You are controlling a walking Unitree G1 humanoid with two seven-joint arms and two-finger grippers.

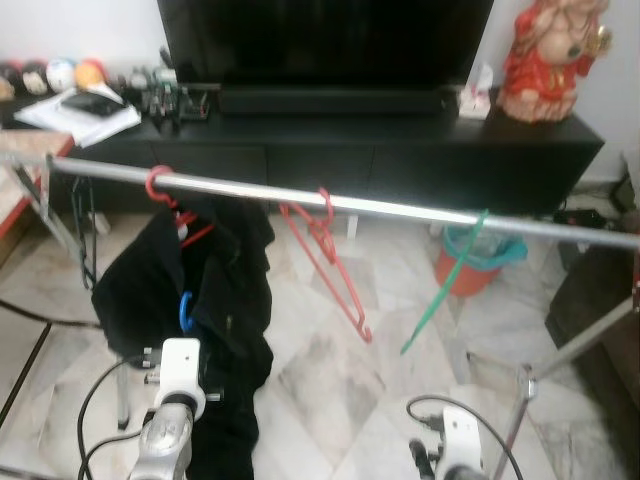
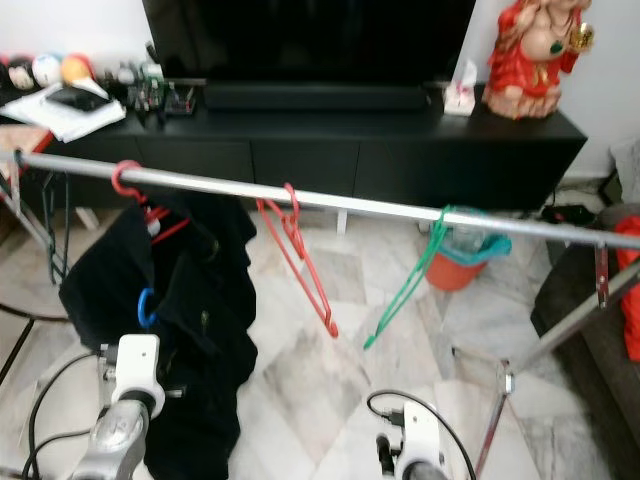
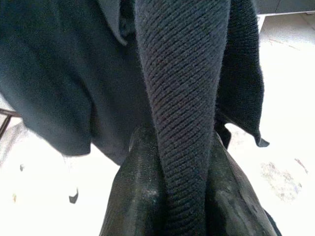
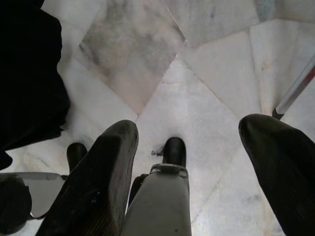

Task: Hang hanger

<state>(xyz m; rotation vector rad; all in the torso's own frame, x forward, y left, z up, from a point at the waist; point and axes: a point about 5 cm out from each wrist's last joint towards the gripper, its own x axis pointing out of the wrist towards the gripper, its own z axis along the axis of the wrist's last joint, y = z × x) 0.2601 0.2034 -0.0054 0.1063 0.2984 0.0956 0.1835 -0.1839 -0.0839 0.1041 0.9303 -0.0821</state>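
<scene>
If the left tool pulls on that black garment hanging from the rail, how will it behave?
The black garment will probably stretch and sag rather than move as one piece, since it drapes in loose folds. Its ribbed knit, pinched in the left tool, should grip well. The red hanger may slide along the rail.

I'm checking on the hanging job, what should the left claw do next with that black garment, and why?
Probably lift a little toward the rail. The left claw is shut on a fold of the black garment, which hangs low by a blue hanger below the rail. The right claw is open above the floor.
</scene>
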